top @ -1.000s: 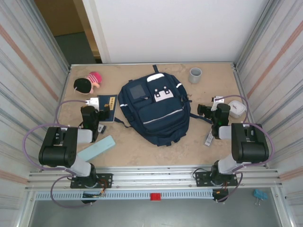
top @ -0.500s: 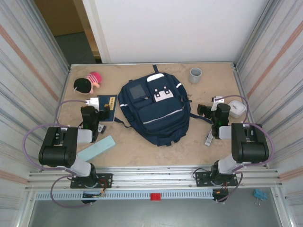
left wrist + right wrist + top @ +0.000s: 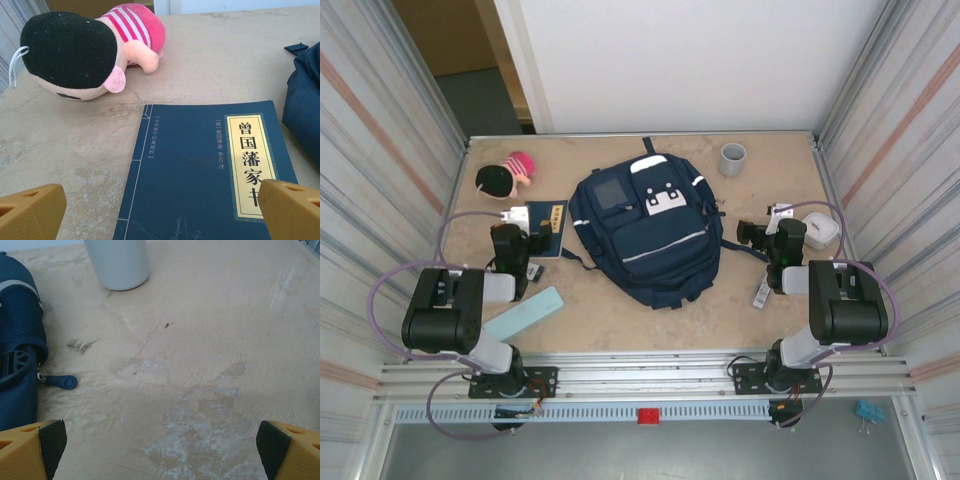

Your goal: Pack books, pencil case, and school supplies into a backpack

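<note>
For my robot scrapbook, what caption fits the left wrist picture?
Open left gripper hovers over a navy book, with a plush doll lying just beyond.

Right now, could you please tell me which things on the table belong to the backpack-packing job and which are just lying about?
For the job:
- backpack
- navy book
- mint pencil case
- small white printed piece

Lying about:
- plush doll
- grey cup
- rounded white box
</note>
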